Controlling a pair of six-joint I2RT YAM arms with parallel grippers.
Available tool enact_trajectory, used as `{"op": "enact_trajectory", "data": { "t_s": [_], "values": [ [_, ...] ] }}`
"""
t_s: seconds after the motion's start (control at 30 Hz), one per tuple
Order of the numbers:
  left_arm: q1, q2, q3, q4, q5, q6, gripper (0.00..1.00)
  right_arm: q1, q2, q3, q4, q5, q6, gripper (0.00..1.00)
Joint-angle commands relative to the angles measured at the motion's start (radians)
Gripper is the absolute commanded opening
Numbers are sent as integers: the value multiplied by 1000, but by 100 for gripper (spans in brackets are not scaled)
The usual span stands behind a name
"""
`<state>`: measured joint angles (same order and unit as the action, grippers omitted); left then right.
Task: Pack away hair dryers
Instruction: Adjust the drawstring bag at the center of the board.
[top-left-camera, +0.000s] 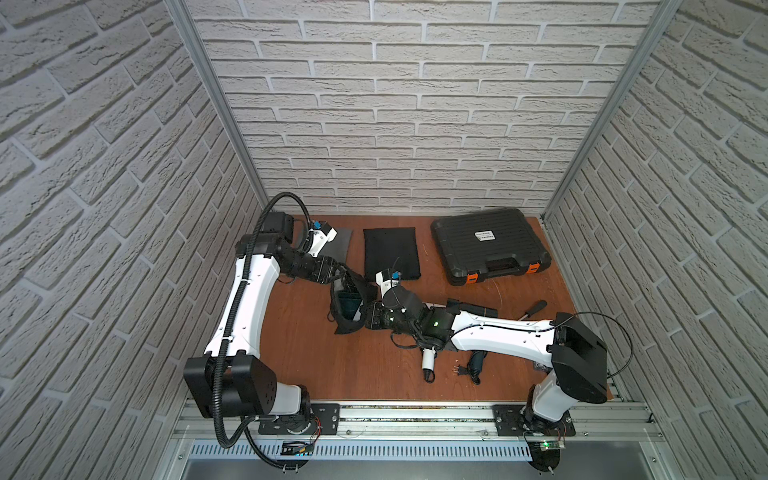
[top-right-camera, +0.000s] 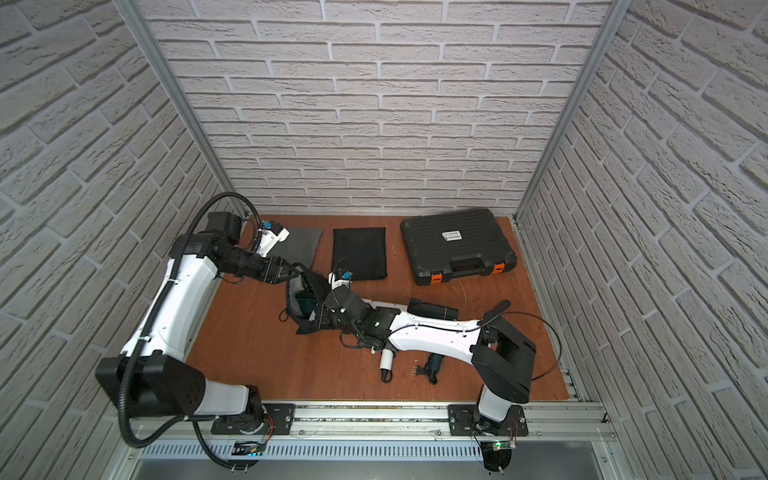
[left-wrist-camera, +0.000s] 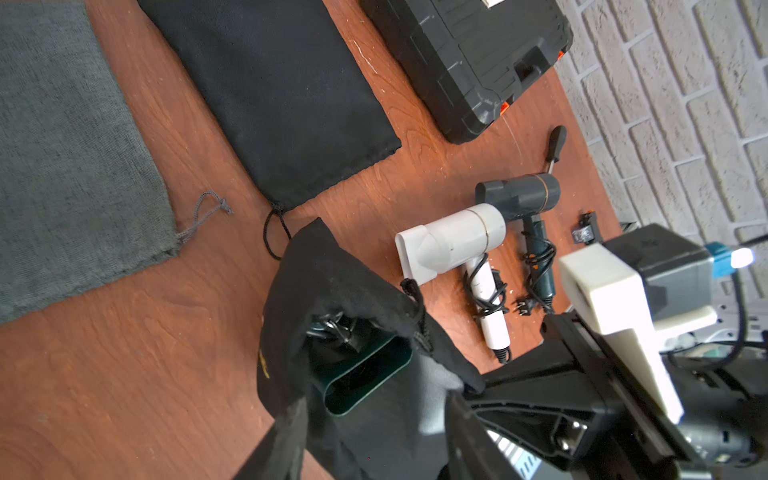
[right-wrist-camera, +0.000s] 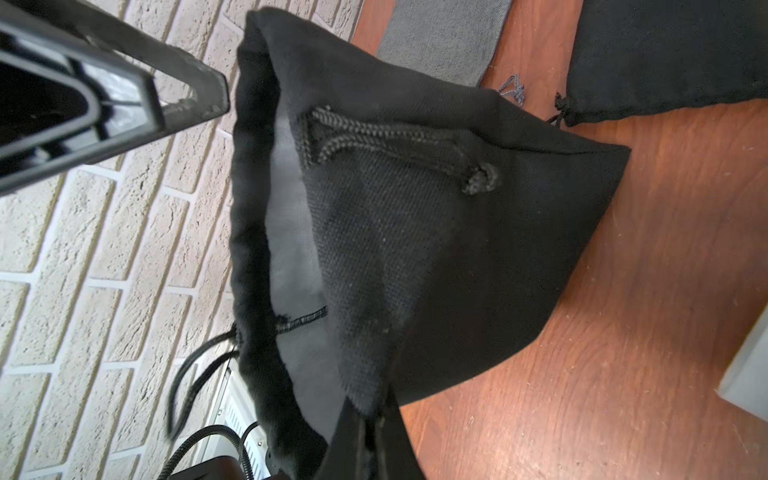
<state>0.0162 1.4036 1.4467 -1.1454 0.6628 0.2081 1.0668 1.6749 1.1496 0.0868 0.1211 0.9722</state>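
**Two grippers at one pouch mouth, one dryer bagged**

The right gripper (left-wrist-camera: 469, 388) is clamped tight on the near rim of the black drawstring pouch (left-wrist-camera: 353, 291). The right wrist view shows a fold of the coarse woven cloth bunched between its fingers. The left gripper (top-left-camera: 344, 277) sits at the far rim of the same pouch. One angular black finger (right-wrist-camera: 137, 104) shows close beside the hem, but I cannot tell how far its jaws are parted or whether they have any cloth.

Between the two grippers the pouch mouth gapes, showing a smooth grey lining and a braided cord knotted on the outer face. The teal hair dryer (left-wrist-camera: 365, 374) lies inside the pouch, with its flat, oblong nozzle facing out of the opening.

Near the pouch, on the reddish wood-grain tabletop (left-wrist-camera: 145, 353), the white hair dryer (left-wrist-camera: 453, 245) lies on its side. It has a smooth round barrel and a black cord wound round its handle. Just beside it lies the dark slate hair dryer (left-wrist-camera: 519, 193), its cord coiled the same way. In both top views the right arm crosses above these two.

A black-handled screwdriver (left-wrist-camera: 556, 141) lies beyond them. Toward the back wall sit a flat black pouch (top-left-camera: 390, 253), a grey pouch (left-wrist-camera: 62, 145) and a closed, ribbed black hard case (top-left-camera: 486, 245) with orange latches.
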Motion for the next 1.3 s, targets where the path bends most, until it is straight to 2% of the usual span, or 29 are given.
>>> {"op": "enact_trajectory", "data": {
  "t_s": [0.0,0.1,0.2,0.37,0.57,0.67,0.93,1.07,1.2,1.27],
  "values": [
    [-5,-27,27,-16,1,6,61,7,-47,-9,40,26,2,3],
    [-5,-52,60,-77,-49,37,64,8,-52,-14,35,32,2,3],
    [-5,-94,81,-174,-108,105,63,8,-57,-17,31,40,0,3],
    [-8,-172,14,-340,-141,178,61,5,-60,-21,23,48,-1,3],
    [-20,-181,-56,-425,-105,152,64,5,-46,-18,31,45,3,3],
    [-36,-170,-54,-402,-158,109,68,4,-37,-19,41,40,8,3],
    [-77,-104,-61,-396,-198,99,68,5,-34,-27,57,37,13,3],
    [-116,-82,-71,-380,-221,92,64,5,-34,-30,61,37,10,2],
    [-141,-62,-66,-384,-229,88,54,5,-35,-31,64,37,9,3],
    [-150,-59,-66,-391,-231,92,46,5,-38,-34,65,38,10,3]
  ]
}}
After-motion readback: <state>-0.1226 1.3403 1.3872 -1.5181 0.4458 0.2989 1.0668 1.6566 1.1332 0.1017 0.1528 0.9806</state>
